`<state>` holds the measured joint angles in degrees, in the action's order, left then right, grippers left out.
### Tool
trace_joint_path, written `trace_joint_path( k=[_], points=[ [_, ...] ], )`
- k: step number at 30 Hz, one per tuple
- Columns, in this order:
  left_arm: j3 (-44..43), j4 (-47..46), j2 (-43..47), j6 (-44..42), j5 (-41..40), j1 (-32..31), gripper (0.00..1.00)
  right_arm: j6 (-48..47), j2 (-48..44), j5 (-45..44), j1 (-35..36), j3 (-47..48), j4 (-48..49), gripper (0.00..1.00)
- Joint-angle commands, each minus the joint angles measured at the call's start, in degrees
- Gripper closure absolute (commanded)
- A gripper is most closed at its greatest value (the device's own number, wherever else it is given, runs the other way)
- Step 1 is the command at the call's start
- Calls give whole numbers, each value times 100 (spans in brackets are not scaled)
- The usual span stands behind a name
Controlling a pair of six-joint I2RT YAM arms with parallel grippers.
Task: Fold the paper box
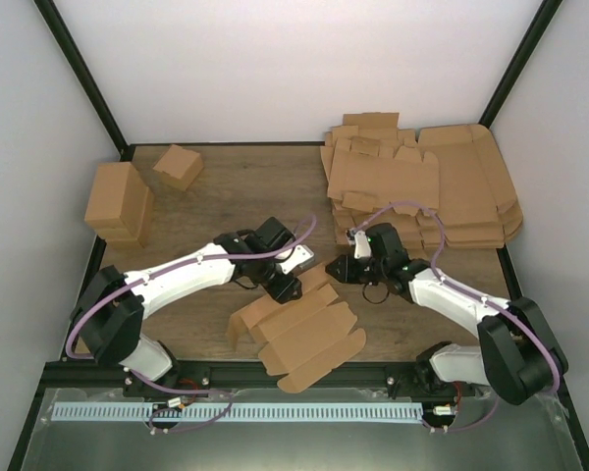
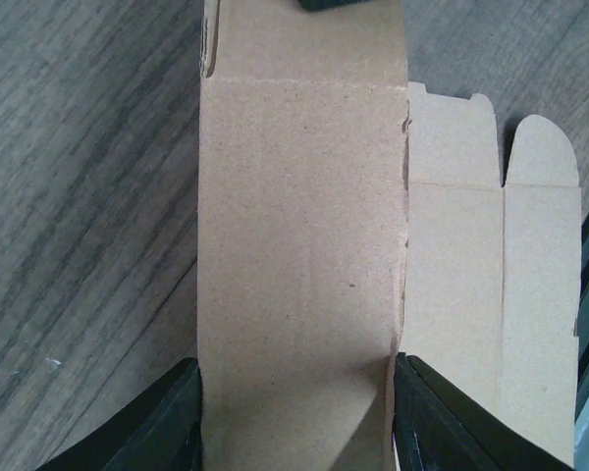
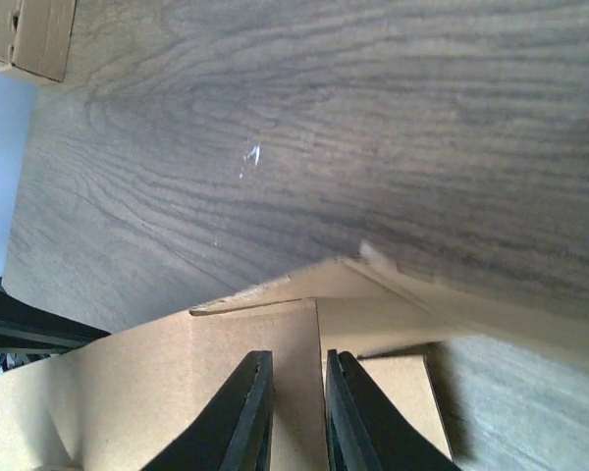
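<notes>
Top view: the paper box [image 1: 299, 334], plain brown, lies part-folded at 6 o'clock on the bench [image 1: 226, 186], with its flaps fanned toward 5 o'clock. The left end effector [image 1: 280, 285] sits at the box's 11 o'clock end and the right end effector [image 1: 339, 267] at its 1 o'clock corner. Neither jaw gap resolves from this height. Also seen: a stack of flat cardboard sheets [image 1: 422, 186] at 1 o'clock, and a tall folded box [image 1: 118, 204] and a small folded box [image 1: 179, 165] at 10 o'clock, the small one tilted. Left wrist view: jaws about half open, straddling a raised panel of the paper box, one finger [image 2: 157, 427] against each long edge. The 3 o'clock edge buckles slightly at the pad, so the panel is gripped across its width. Flat panels with rounded tabs lie at 3 o'clock of it. Right wrist view: jaws nearly closed, with a thin upright flap edge running into the narrow slot between the fingers [image 3: 245, 412], not yet pinched. Bare wood grain fills 12 o'clock.
</notes>
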<state>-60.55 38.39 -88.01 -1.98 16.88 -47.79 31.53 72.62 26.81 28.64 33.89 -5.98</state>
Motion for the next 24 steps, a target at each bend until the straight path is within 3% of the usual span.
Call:
trace_joint_path(
  k=[1,16,24],
  points=[
    [-182,-63,89,60,-30,-103,49,98,-193,300,27,-225,-1,82],
    [-225,-69,131,324,-310,-606,50,368,-602,750,27,-521,32,82],
    [-342,11,184,395,-533,-818,50,719,-689,1128,23,-733,195,90]
  ],
)
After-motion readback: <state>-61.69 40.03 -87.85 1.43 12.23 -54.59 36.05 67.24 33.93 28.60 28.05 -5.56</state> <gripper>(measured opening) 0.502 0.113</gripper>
